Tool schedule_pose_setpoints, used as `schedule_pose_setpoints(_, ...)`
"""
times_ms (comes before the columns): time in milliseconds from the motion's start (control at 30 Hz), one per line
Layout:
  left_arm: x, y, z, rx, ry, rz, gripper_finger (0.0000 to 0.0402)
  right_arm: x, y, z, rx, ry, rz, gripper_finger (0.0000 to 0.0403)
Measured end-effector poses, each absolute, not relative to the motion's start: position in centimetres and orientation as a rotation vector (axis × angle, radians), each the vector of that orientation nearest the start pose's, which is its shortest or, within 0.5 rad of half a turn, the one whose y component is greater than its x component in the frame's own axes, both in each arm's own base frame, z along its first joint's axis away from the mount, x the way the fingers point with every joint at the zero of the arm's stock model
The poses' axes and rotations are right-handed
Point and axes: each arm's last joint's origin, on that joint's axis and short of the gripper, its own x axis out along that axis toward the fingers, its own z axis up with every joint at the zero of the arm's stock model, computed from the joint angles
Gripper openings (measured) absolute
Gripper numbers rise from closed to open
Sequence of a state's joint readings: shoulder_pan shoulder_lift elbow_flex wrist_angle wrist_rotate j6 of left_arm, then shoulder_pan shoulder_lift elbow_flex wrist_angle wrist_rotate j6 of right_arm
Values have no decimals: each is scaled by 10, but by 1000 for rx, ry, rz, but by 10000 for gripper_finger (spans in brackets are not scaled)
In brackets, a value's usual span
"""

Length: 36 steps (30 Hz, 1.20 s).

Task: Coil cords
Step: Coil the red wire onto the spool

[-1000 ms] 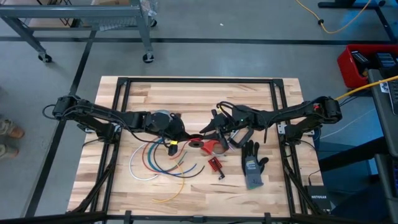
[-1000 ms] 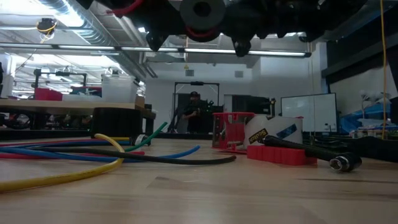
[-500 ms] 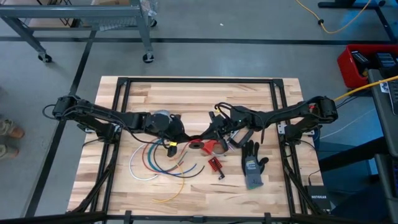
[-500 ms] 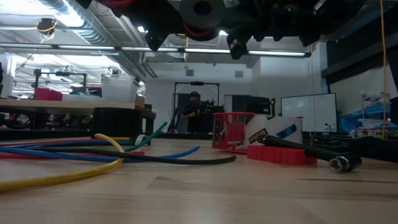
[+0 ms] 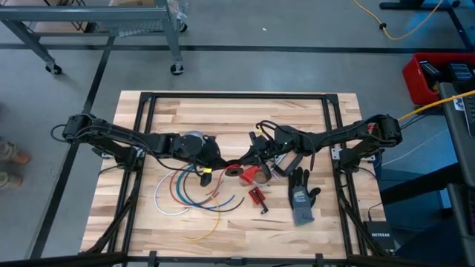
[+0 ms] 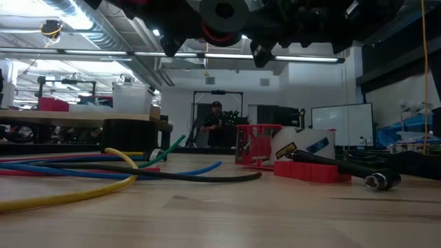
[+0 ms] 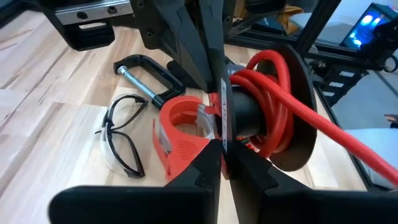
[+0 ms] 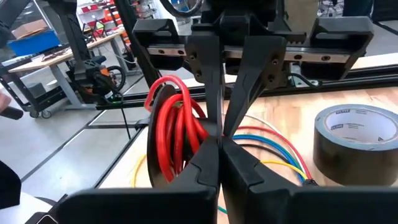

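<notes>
- Yellow cord (image 6: 65, 195): lower left of the low view, nearest the camera, slack on the table (image 6: 227, 220).
- Blue cord (image 6: 76, 169), green cord (image 6: 169, 148), white cord (image 5: 158, 199): loose arcs low and left of centre in the high view; not yet coiled.
- Red cord (image 7: 277, 102): several turns wound on a dark spool (image 7: 252, 118), right of centre in the left wrist view, left of centre in the right wrist view; a free length runs off to the lower right of the left wrist view.
- Left gripper (image 7: 222, 152): fingers closed, tips pinching the edge of the spool; just starting to let go.
- Right gripper (image 8: 219, 146): fingers closed, tips together beside the red turns.
- Step in hand, judged: passing the spool of red cord from the left gripper to the right. Keep the right gripper shut as the left lets go.
- Clutter: red holder (image 7: 180, 134), glasses (image 7: 121, 134), clamp (image 7: 146, 78) and tape roll (image 8: 354, 140) near the spool; glove (image 5: 300, 196) right of centre.
- Open room: bare table at top and lower right of the high view.
</notes>
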<state>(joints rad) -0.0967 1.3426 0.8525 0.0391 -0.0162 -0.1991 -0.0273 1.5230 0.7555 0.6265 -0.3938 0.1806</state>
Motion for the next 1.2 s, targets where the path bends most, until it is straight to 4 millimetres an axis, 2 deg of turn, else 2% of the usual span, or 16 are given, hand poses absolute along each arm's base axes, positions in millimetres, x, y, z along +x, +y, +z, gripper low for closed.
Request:
schedule_pose_setpoints(267,285,-17,264,-272,437,11,46,320,2,229,207,160,350,3)
schedule_pose_setpoints(467,267,-8,278,-374,438,56,66,320,2,229,208,164,344,2)
schedule_pose_setpoints(767,245,-8,296,-405,412,44,92,319,3,227,211,177,370,1)
schedule_pose_setpoints(1000,228,-7,301,-402,451,51,82,319,3,227,211,180,369,1)
schedule_pose_setpoints(1200,223,-7,299,-400,499,57,67,319,3,227,210,179,362,1)
